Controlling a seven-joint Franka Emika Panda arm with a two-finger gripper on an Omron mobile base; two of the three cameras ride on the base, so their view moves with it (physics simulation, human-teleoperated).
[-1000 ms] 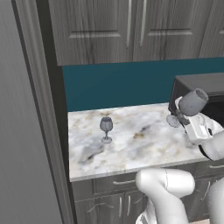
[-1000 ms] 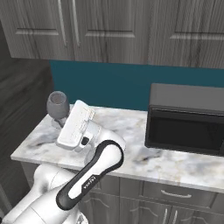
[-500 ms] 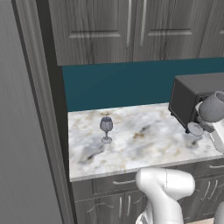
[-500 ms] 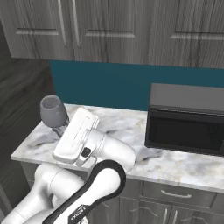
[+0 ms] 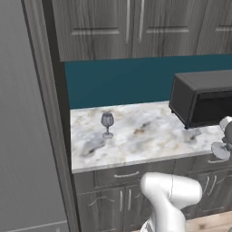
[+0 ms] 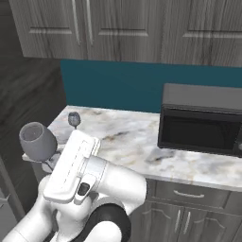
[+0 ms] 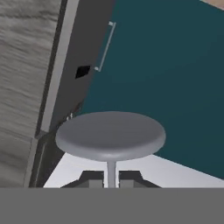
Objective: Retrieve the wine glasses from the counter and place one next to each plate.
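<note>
My gripper (image 7: 111, 178) is shut on the thin stem of one grey translucent wine glass (image 6: 38, 141), held in the air in front of the counter's left end. The hand view looks along the stem at its round foot (image 7: 110, 134). In the left base view that glass (image 5: 225, 136) shows at the right edge, tilted. The other wine glass (image 5: 107, 123) stands upright on the marble counter (image 5: 145, 136), near the back left, also seen small in the right base view (image 6: 73, 119). The plates are out of view.
A black microwave (image 6: 203, 118) sits on the counter's right part, against the teal backsplash (image 5: 118, 84). Dark grey wood cabinets hang above and drawers (image 5: 122, 174) run below. A tall dark panel (image 5: 45, 113) closes off the counter's left end.
The arm has swung back off the counter with the glass in its grip: rightward and lower in the left base view, leftward and nearer in the right base view. The other glass stayed put.
</note>
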